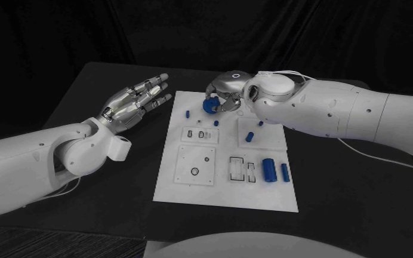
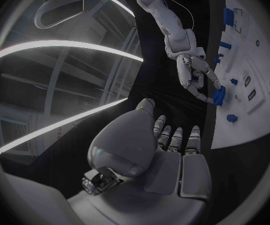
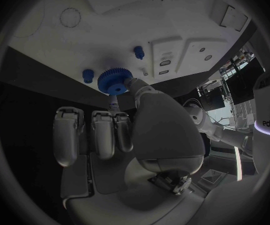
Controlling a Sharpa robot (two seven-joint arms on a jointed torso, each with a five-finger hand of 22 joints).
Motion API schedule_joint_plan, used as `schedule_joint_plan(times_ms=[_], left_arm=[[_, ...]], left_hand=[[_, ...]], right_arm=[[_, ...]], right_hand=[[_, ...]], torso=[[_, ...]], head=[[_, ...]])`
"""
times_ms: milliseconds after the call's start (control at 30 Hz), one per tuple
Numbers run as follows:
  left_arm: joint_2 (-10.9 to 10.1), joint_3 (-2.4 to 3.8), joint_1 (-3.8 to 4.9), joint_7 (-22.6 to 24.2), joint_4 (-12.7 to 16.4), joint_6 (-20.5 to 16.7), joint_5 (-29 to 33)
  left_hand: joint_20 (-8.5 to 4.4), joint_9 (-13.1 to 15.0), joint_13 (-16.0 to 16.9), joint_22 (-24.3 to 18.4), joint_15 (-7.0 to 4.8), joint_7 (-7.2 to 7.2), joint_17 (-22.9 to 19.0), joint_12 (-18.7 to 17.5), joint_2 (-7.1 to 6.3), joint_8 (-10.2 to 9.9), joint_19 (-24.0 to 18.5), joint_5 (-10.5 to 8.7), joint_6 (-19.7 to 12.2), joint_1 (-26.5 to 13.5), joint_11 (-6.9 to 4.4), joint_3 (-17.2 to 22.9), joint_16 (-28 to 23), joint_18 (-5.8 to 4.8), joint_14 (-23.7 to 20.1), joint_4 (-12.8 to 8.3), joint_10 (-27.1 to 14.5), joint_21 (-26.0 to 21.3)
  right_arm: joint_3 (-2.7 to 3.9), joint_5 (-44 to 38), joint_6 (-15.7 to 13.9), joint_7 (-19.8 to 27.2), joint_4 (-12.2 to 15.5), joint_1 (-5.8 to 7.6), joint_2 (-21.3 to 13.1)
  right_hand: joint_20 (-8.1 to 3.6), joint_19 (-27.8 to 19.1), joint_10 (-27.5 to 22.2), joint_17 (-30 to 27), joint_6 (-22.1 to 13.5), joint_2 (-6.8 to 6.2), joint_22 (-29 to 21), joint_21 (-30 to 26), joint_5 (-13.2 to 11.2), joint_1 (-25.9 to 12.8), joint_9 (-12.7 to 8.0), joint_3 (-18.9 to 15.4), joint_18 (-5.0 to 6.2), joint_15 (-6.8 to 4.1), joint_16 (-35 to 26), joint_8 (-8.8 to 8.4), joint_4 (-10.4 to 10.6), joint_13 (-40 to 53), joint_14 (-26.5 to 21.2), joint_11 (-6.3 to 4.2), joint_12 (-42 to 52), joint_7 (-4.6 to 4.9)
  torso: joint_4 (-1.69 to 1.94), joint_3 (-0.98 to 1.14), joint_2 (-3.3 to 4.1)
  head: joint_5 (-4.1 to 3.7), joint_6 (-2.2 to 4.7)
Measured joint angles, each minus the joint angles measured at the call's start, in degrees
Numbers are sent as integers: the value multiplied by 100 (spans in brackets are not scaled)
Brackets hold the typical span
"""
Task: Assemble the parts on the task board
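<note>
My right hand [image 1: 225,94] hangs over the far edge of the white task board [image 1: 225,193] and pinches a blue gear [image 1: 209,104] between thumb and a finger. In the right wrist view the gear [image 3: 114,80] sits at the fingertips of that hand [image 3: 129,130], just above the board [image 3: 141,20] and close to a small blue peg [image 3: 88,75]. My left hand [image 1: 136,101] hovers left of the board's far corner with its fingers spread and nothing in it. The left wrist view shows the left hand [image 2: 166,150], the right hand [image 2: 194,75] and the gear [image 2: 219,95].
Small blue pegs [image 1: 187,114] [image 1: 249,137] stand on the board's far half. Two blue cylinders [image 1: 269,169] [image 1: 284,172] lie near its right edge, beside rectangular slots [image 1: 237,168]. A round recess [image 1: 194,171] is in the near left panel. Black table surrounds the board.
</note>
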Motion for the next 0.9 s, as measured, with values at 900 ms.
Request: schedule_joint_plan(times_ms=[900], left_arm=[[14,0,-15,-29,-20,51,0]], left_hand=[[1,0,0,0,1,0,0,0,0,0,0,0,0,0,0,0,0,0,0,0,0,0]], right_arm=[[1,0,34,58,-257,-100,87]], right_hand=[[-60,16,-61,0,-968,28,0,-279,-598,-26,-150,190,3,-121,0,-351,-190,0,-14,-213,0,-350]], torso=[[-11,8,-1]], head=[[-4,-62]])
